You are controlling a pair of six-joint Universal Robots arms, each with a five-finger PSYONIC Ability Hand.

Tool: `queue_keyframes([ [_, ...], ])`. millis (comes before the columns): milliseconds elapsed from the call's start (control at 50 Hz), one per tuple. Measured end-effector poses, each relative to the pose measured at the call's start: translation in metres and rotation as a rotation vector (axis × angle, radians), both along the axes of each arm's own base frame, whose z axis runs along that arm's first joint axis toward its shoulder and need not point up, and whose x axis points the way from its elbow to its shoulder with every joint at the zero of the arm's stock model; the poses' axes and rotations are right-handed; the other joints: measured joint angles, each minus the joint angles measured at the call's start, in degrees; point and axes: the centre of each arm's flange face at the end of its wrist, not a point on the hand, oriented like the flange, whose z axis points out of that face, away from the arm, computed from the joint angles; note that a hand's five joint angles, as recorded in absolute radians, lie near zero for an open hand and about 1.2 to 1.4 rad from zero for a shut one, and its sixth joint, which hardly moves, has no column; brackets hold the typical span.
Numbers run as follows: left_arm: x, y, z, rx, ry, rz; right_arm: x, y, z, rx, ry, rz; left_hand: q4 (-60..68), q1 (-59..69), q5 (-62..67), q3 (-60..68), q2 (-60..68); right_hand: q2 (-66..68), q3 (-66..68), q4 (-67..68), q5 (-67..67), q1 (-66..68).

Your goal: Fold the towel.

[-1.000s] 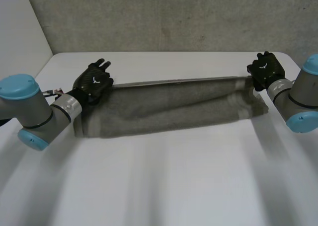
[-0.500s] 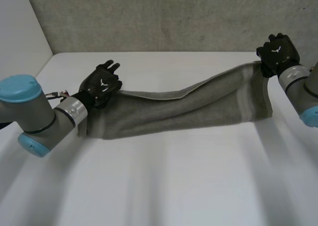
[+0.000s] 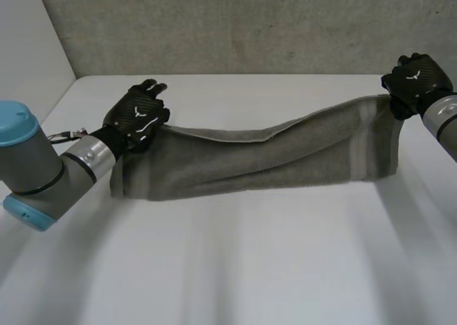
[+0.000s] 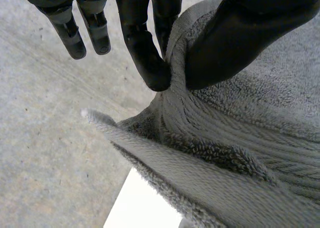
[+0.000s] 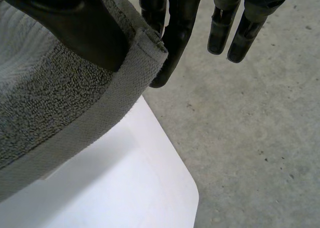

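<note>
A long grey towel [image 3: 264, 157], doubled lengthwise, hangs stretched between my two hands over the white table [image 3: 235, 268]. My left hand [image 3: 137, 116] pinches its left far corner; in the left wrist view the thumb [image 4: 235, 32] presses the towel [image 4: 240, 138] against a finger. My right hand [image 3: 413, 82] holds the right far corner higher up; in the right wrist view its thumb [image 5: 80, 22] clamps the towel's hemmed edge [image 5: 100, 102] against a finger. The towel sags toward the left and its lower edge rests on the table.
A grey wall [image 3: 235, 25] stands right behind the table's far edge. The table's rounded far right corner [image 5: 185, 188] lies below my right hand, with the grey wall [image 5: 260, 138] beyond it.
Both hands have lifted the towel's far edge off the table. My right hand rose and moved right and back, pulling the towel taut; my left hand rose slightly.
</note>
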Motion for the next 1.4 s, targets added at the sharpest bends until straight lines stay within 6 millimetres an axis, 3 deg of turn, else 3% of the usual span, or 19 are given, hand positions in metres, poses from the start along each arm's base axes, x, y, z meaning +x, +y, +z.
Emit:
queue_keyframes([
  [140, -0.002, -0.016, -0.019, 0.013, -0.005, 0.007, 0.006, -0.019, -0.021, -0.013, 0.025, 0.014, 0.0, -1.6, -2.8, 0.0, -2.8, 0.0, 0.0, 0.0, 0.0, 0.0],
  [300, -0.007, -0.03, -0.041, 0.011, -0.005, 0.006, 0.022, -0.039, -0.053, -0.042, 0.021, 0.042, 0.0, -13.0, -13.2, 0.0, -13.1, 0.0, 0.0, 0.0, 0.0, 0.0],
  [580, -0.012, -0.039, -0.057, -0.025, 0.003, 0.0, 0.039, -0.051, -0.101, -0.021, 0.027, 0.074, 0.0, -27.4, -27.8, 0.0, -27.1, 0.0, 0.0, 0.0, 0.0, 0.0],
  [680, -0.012, -0.041, -0.059, -0.038, 0.006, 0.002, 0.04, -0.054, -0.106, -0.024, 0.029, 0.073, 0.0, -39.0, -40.6, 0.0, -39.8, -24.0, 0.0, 0.0, -24.9, -24.2],
  [820, -0.012, -0.046, -0.055, -0.082, 0.015, 0.009, 0.038, -0.06, -0.098, -0.065, 0.025, 0.042, 0.0, -51.2, -55.5, 0.0, -53.7, -52.1, 0.0, 0.0, -60.1, -53.3],
  [920, -0.011, -0.051, -0.051, -0.112, 0.023, 0.03, 0.036, -0.063, -0.092, -0.088, 0.02, 0.008, 0.0, -55.2, -59.6, 0.0, -57.7, -70.7, 0.0, 0.0, -63.6, -69.2],
  [1080, -0.008, -0.055, -0.044, -0.13, 0.031, 0.053, 0.033, -0.065, -0.079, -0.11, -0.011, -0.028, 0.0, -55.6, -60.2, 0.0, -58.3, -72.4, 0.0, 0.0, -63.6, -69.3],
  [1220, -0.001, -0.057, -0.02, -0.155, 0.053, 0.072, 0.03, -0.059, -0.045, -0.131, -0.084, -0.032, 0.0, -55.6, -60.3, 0.0, -58.3, -72.4, 0.0, 0.0, -63.6, -69.3],
  [1300, 0.006, -0.053, 0.002, -0.132, 0.103, 0.079, 0.027, -0.044, -0.017, -0.128, -0.117, -0.019, 0.0, -55.6, -60.2, 0.0, -58.3, -72.4, 0.0, 0.0, -63.6, -69.3],
  [1400, 0.012, -0.038, 0.027, -0.05, 0.206, 0.073, 0.02, -0.02, 0.0, -0.057, -0.12, 0.014, 0.0, -55.6, -60.3, 0.0, -58.3, -72.4, 0.0, 0.0, -63.6, -69.3],
])
